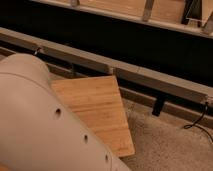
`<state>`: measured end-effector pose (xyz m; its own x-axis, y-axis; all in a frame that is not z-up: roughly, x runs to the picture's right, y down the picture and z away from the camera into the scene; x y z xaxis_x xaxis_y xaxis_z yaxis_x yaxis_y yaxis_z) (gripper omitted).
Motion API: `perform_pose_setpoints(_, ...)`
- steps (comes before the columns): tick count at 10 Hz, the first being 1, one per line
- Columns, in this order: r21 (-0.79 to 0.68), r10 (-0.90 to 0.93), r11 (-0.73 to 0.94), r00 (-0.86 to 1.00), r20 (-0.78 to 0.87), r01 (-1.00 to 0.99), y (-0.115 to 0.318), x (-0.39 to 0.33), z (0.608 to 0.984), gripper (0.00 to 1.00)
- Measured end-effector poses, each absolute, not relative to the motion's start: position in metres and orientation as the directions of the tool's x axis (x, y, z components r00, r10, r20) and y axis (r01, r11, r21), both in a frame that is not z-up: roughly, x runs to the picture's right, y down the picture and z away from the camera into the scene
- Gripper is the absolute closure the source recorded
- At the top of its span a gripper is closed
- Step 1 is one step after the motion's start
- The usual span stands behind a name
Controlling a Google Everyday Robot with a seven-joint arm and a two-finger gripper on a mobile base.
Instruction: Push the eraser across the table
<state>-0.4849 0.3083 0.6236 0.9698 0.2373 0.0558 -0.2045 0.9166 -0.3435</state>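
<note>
The small table with a light bamboo-wood plank top stands at the lower middle; only its right part shows. A big pale arm link with round holes fills the lower left and covers the left half of the table. The eraser is hidden behind the arm. The gripper is not in view.
A long grey metal rail runs diagonally behind the table, with a dark wall behind it. A black post and a black cable stand on the speckled floor at the right.
</note>
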Motion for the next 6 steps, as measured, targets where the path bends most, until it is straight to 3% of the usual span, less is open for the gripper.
perform_pose_setpoints(3,-0.449,0.075,0.882,0.984,-0.163,-0.141,0.345,-0.5,0.669,1.0)
perform_pose_setpoints(6,-0.496,-0.032,0.864,0.974,-0.226,-0.087,0.346,-0.546,0.694,1.0)
